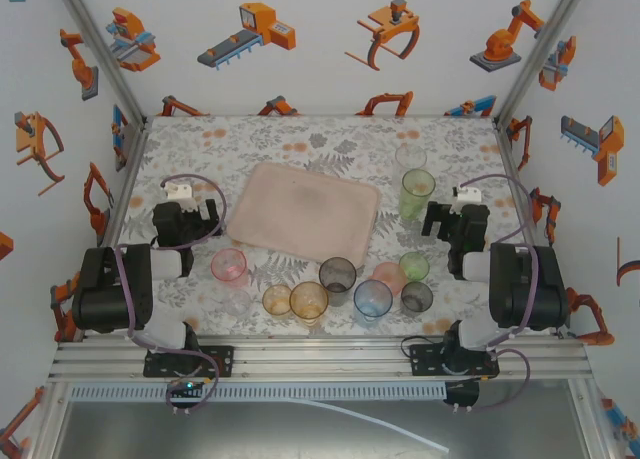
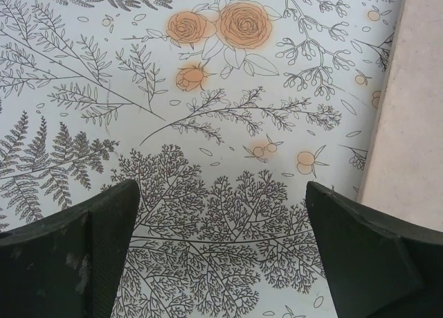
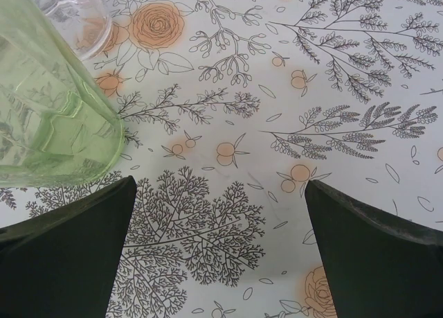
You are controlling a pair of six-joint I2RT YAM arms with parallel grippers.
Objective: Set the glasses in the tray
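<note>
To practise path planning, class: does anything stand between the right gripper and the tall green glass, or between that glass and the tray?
Nothing visible does. The green glass stands beside the open right gripper, and only bare tablecloth lies between it and the tray.

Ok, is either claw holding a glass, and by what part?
Nothing is held. The left claw is open over the tablecloth; the right claw is open, with the tall green glass beside it, ungripped.

walls [image 1: 320,69]: white, orange robot prints | table [image 1: 300,139]: floral cloth | floor [image 1: 300,431]: perhaps grey
</note>
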